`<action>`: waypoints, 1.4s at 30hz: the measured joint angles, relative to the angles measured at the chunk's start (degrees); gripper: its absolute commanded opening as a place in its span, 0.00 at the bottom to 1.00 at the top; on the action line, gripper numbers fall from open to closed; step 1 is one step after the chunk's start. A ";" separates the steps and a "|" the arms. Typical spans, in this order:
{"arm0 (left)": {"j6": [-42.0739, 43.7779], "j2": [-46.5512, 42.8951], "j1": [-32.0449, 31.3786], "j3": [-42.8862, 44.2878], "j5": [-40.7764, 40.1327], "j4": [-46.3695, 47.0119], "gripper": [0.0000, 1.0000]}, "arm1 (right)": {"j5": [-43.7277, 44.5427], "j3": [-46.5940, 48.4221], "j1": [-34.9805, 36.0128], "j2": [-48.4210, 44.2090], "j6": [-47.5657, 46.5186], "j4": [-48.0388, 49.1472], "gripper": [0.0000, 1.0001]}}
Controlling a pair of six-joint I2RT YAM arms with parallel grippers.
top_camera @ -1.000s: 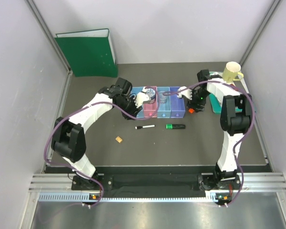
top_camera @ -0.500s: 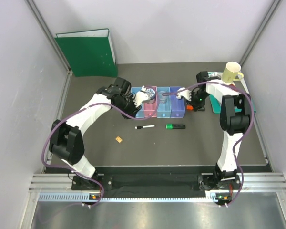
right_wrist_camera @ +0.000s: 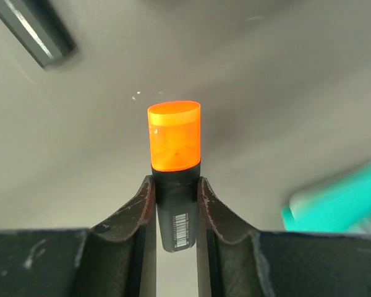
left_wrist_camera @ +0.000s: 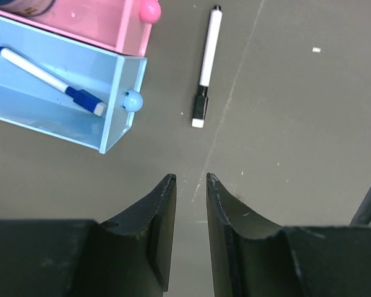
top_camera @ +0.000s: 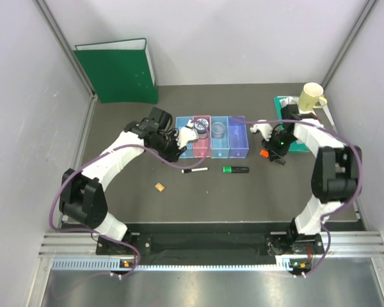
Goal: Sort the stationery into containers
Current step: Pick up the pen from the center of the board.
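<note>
The containers [top_camera: 212,146] are a joined row of light blue, pink, light blue and purple bins. A blue-capped pen [left_wrist_camera: 52,80] lies in the left blue bin [left_wrist_camera: 80,102]. Jars [top_camera: 202,128] sit in the pink bin and the blue bin beside it. My left gripper [left_wrist_camera: 188,178] hovers open and empty just off that row's near left corner [top_camera: 174,148]. A black-capped pen [left_wrist_camera: 205,68] lies on the table [top_camera: 194,171], with a green-capped highlighter [top_camera: 235,169] and a tan square [top_camera: 159,187] nearby. My right gripper [right_wrist_camera: 176,179] is shut on an orange-capped highlighter [right_wrist_camera: 174,136] right of the purple bin [top_camera: 264,153].
A green binder [top_camera: 118,70] leans on the back wall at the left. A cream mug [top_camera: 312,96] stands on a teal tray [top_camera: 299,146] at the back right, close behind my right arm. White side walls enclose the table.
My right gripper closed on the orange-capped highlighter and carried it right and nearer, away from the purple bin. My left gripper stayed close to the bins' near left corner.
</note>
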 measured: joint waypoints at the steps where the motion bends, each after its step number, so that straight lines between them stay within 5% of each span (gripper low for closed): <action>1: 0.83 -0.04 0.00 -0.44 -0.07 0.02 0.31 | -0.76 0.00 -0.48 -2.12 2.38 0.00 0.00; 9: 6.49 2.95 -2.80 -1.38 -1.03 0.09 0.27 | -11.74 8.70 -0.79 -13.00 27.10 5.09 0.00; 17: 7.02 9.07 -7.78 -1.88 -3.63 2.99 0.27 | -17.94 13.55 4.20 -10.67 45.70 16.41 0.00; 34: 8.00 17.66 -8.55 -1.90 -6.23 9.92 0.24 | -22.84 14.69 5.60 -0.44 53.33 26.43 0.00; 40: 8.17 18.43 -8.57 -1.90 -6.40 10.34 0.00 | -22.62 7.52 5.60 -0.44 53.79 29.81 0.00; 42: 8.07 18.43 -8.63 -1.90 -6.45 10.34 0.00 | -22.27 4.72 5.60 -0.44 53.96 30.14 0.00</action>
